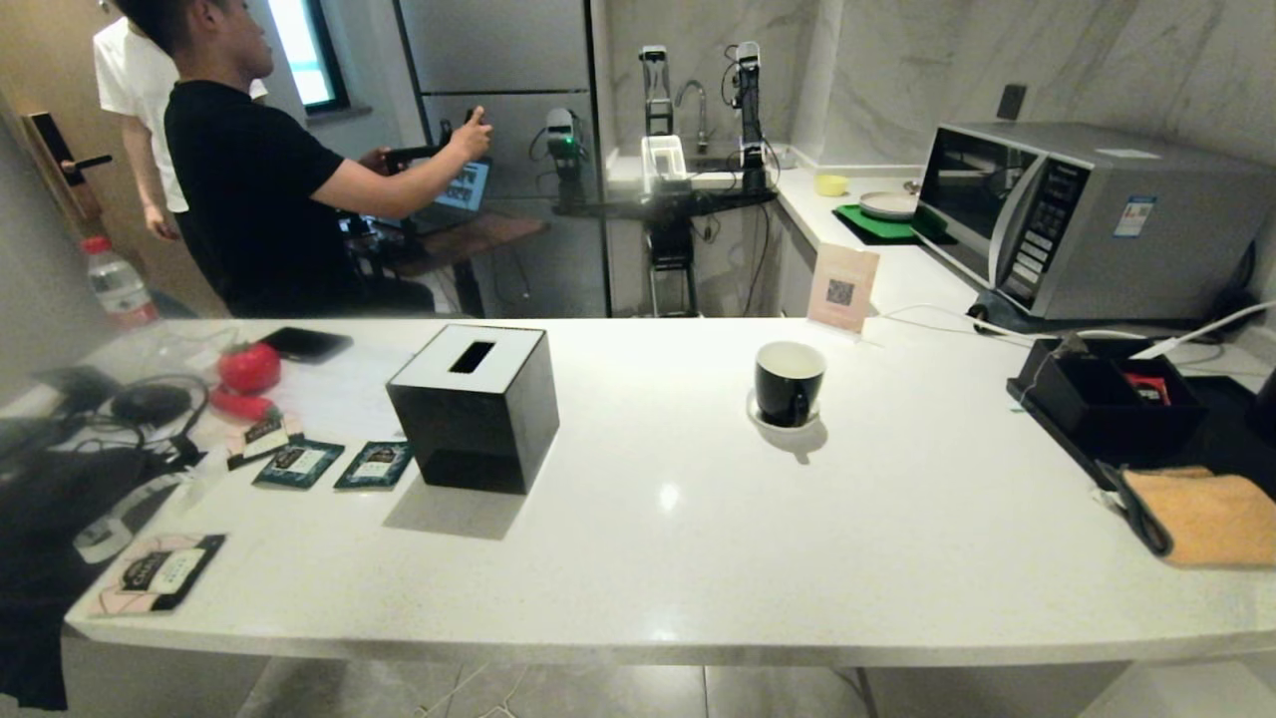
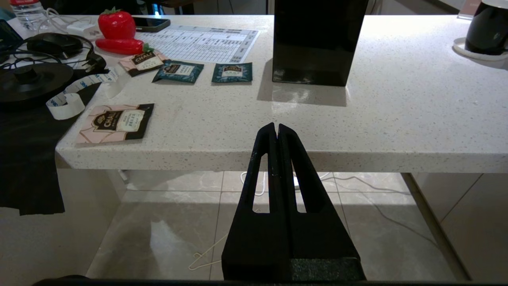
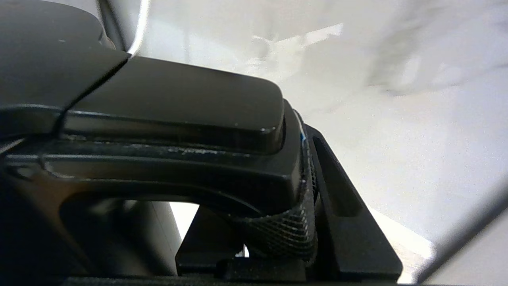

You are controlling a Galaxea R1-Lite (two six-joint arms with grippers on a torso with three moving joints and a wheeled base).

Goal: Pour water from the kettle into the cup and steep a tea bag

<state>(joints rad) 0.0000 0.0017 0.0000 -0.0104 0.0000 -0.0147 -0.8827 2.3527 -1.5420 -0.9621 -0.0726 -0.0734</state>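
Head view: the cup sits on its saucer mid-counter, right of the tissue box, no arm showing. Left wrist view: the left gripper, fingers together, is held higher than the counter edge, cup far off. Right wrist view: the right gripper is clamped on the kettle handle, so the right arm is nearer for pouring.

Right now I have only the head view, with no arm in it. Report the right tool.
Observer: In the right wrist view, the right tool is clamped on the handle of the kettle.
Operator: Now the left tool.
Observer: The left tool is shut and empty, held in front of the counter edge.
Operator: Check the kettle base.
Observer: In the left wrist view, the round black base has nothing standing on it.
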